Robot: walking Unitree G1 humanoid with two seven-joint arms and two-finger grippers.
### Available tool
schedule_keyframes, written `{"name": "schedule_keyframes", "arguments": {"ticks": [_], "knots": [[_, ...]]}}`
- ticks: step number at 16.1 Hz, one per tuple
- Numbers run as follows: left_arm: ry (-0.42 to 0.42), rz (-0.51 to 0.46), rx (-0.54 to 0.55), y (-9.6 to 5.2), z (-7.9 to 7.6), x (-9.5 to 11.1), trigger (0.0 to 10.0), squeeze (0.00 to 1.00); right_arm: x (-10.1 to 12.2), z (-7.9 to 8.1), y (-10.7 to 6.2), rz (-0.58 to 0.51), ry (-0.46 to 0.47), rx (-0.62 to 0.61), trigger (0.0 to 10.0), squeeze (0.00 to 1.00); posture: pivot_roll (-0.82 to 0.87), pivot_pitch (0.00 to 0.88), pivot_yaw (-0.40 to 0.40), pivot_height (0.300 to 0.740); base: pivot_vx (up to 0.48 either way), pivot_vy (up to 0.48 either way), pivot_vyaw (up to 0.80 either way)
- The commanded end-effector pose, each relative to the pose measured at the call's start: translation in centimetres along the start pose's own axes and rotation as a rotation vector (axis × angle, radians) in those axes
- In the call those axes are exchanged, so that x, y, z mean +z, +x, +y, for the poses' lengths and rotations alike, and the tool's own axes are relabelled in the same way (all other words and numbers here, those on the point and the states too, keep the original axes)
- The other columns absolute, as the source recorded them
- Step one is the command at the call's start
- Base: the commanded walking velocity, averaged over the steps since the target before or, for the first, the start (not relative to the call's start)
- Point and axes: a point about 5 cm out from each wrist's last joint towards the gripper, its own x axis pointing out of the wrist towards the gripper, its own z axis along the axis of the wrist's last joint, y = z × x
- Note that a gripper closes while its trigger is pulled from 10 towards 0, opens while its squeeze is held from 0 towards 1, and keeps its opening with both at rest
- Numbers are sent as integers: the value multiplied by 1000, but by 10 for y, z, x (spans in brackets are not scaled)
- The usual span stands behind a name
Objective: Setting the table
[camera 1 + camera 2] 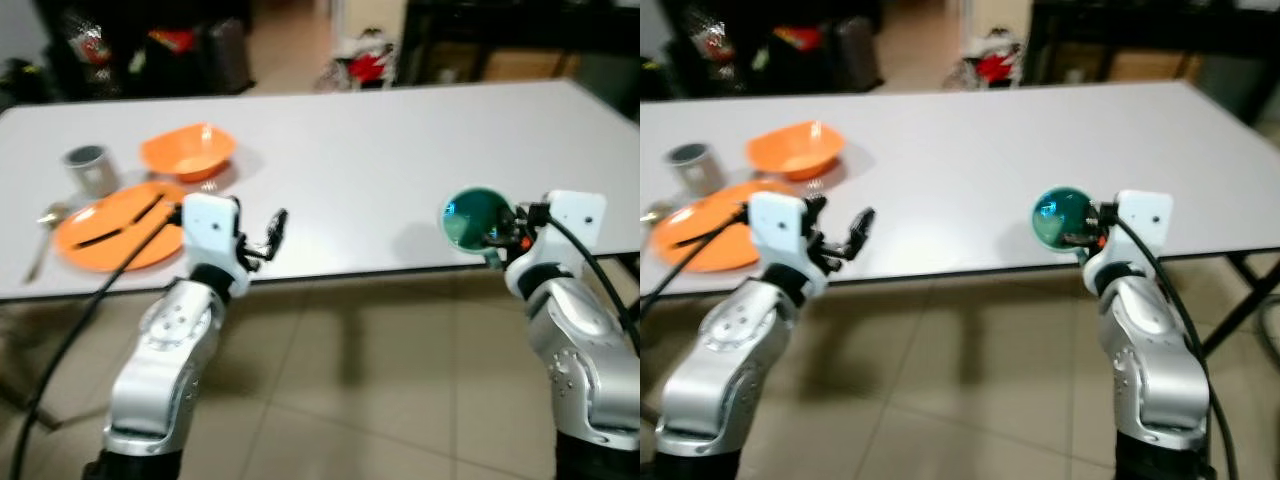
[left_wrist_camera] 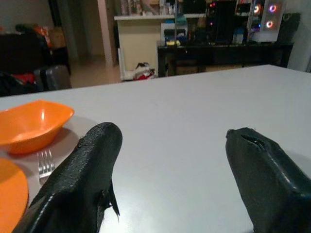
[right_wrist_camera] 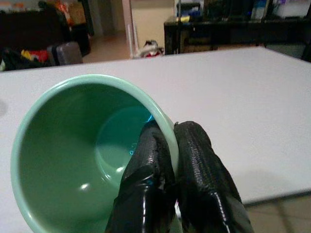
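Lower right of frame, our right gripper (image 1: pixel 500 232) jaws pinch the green cup (image 1: pixel 473 219) rim above the desk (image 1: pixel 400 150) edge, unplaced. Left gripper (image 1: pixel 268 236) jaws wide. Orange plate (image 1: pixel 115 228), bowl (image 1: pixel 187 150), grey cup (image 1: pixel 90 168) already set at left.

light: dim, even | eye views: blurred | wrist views: sharper

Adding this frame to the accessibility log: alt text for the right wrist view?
The right end effector pinches the rim of a pale green ceramic cup, one black finger inside and one outside, with the cup tilted and empty. Behind it lies the white rectangular table.
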Motion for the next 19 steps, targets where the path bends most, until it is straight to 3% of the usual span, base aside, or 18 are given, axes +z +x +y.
{"name": "schedule_keyframes", "arguments": {"ticks": [1, 8, 15, 19], "knots": [[13, 14, 32, -4, 7, -3, 10000, 0, 2, 9, 3, 2, 6, 54, 10000, 0, -149, 0, -1, 740, 322, 0, 0], [20, 30, 82, -17, 12, -7, 10000, 0, 4, 18, 13, 27, -8, 219, 10000, 0, -114, 0, -7, 740, 323, 0, 0], [21, 44, 106, -28, 14, -9, 10000, 0, -8, 33, 7, 42, -4, 269, 10000, 0, -91, 0, -6, 740, 324, 0, 0], [13, 48, 93, -26, 12, -10, 10000, 0, -6, 38, 8, 26, -12, 281, 10000, 0, -104, 0, 6, 740, 335, 0, 0]]}}
